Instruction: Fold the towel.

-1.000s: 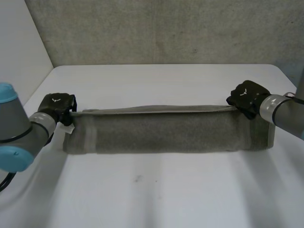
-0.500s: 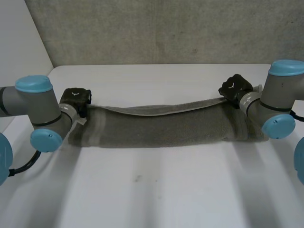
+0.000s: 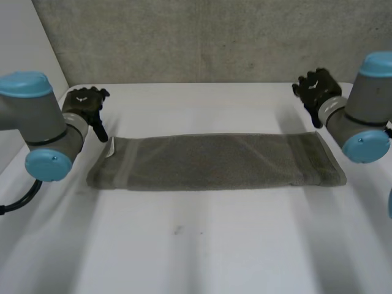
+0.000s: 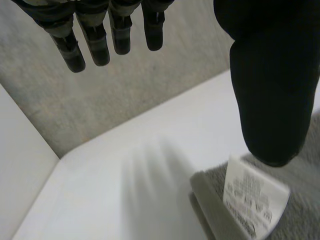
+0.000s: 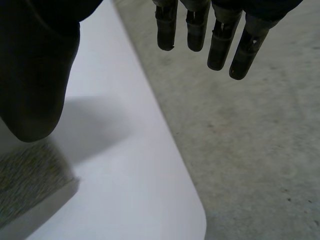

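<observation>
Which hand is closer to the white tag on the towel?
Left. The left hand is open beside the towel's tag end, thumb right by the white tag; the right hand is open past the towel's opposite end.

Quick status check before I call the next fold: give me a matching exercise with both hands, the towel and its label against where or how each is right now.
Column one:
1. left hand
2. right hand
3. towel
4. label

Column two:
A. white, sticking out at the towel's corner
B. open, by the rounded corner of the table
C. open, beside the label
D. grey, lying flat in a long strip

Pairs: 1-C, 2-B, 3-D, 4-A
</observation>
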Robot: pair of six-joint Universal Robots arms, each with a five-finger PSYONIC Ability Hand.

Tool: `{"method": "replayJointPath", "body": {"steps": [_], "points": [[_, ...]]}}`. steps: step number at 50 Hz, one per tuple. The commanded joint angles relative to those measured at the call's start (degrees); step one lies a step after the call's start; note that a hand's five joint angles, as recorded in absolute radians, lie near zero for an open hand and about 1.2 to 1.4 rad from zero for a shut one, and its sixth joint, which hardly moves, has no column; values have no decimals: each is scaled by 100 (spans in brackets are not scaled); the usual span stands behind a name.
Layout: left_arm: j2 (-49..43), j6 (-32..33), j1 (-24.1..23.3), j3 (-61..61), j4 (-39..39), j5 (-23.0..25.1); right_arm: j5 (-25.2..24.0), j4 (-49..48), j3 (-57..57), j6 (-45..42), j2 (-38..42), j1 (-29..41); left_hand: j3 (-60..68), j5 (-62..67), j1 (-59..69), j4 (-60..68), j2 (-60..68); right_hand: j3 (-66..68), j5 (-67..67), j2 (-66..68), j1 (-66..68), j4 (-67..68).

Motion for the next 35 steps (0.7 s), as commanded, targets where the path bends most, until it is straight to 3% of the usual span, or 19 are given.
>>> {"method": "replayJointPath", "body": {"steps": [1,9,14,22,28,35], "points": [[522,-200,11,-406,-6,21,-159,73,860,915,-1031,-71,-146,-246,-168,-155,-137,-418,-356,-451,-348,-507],[1270,-182,19,-1602,82,74,-923,38,2732,1021,-2122,-359,-112,-212,-135,-122,-103,-418,-356,-451,-348,-507],[1874,-182,-7,-2767,529,82,-1284,-15,4077,1022,-2536,-668,-112,-212,-135,-121,-103,-418,-356,-451,-348,-507],[2412,-182,-16,-3859,1417,170,-1355,-576,5019,969,-2502,-1037,-112,-212,-135,-122,-103,-39,22,-72,31,-129],[2553,-182,-33,-4080,1559,302,-1346,-982,5275,942,-2326,-1117,-112,-212,-135,-122,-103,213,275,180,283,123],[2553,-191,-42,-4107,1568,320,-1311,-1420,5214,916,-1949,-1204,-95,-195,-118,-105,-86,2009,2071,1976,2079,1919]]}}
